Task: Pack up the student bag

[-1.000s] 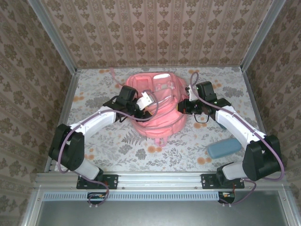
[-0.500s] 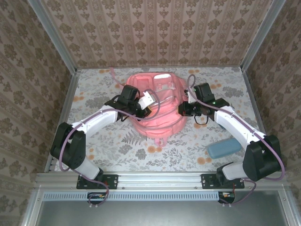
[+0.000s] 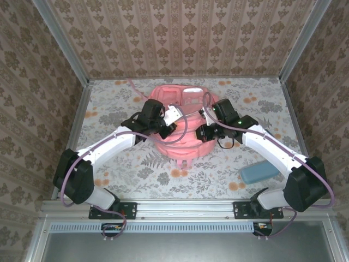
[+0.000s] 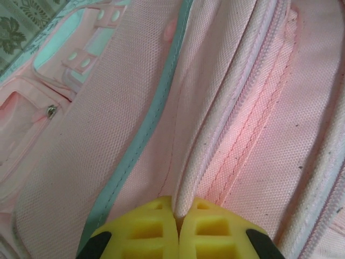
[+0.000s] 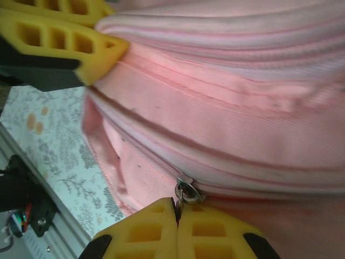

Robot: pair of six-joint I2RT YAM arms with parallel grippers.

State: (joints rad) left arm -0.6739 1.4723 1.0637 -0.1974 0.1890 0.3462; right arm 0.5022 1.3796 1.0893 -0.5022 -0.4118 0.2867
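Note:
The student bag [image 3: 182,143], a large pink backpack, lies mid-table between both arms. In the left wrist view my left gripper [image 4: 178,209] is shut on a pale piped edge [image 4: 215,140] of the bag [image 4: 108,135], beside a zip line. My right gripper [image 5: 177,209] is shut on the metal zipper pull [image 5: 187,193] on the bag's side [image 5: 226,129]. From above, the left gripper [image 3: 173,120] sits on the bag's top left and the right gripper [image 3: 203,131] presses its right side. The left fingers [image 5: 81,40] also show at the top left of the right wrist view.
A teal pencil case [image 3: 260,172] lies on the floral tabletop [image 3: 109,109] near the right arm's base. A pink strap [image 3: 133,87] trails off the bag's far left. Patterned walls close in the back and both sides; a metal rail [image 3: 180,208] runs along the near edge.
The left gripper has closed on the bag's piped edge. The right gripper has moved inward, sliding left along the bag with the zipper pull.

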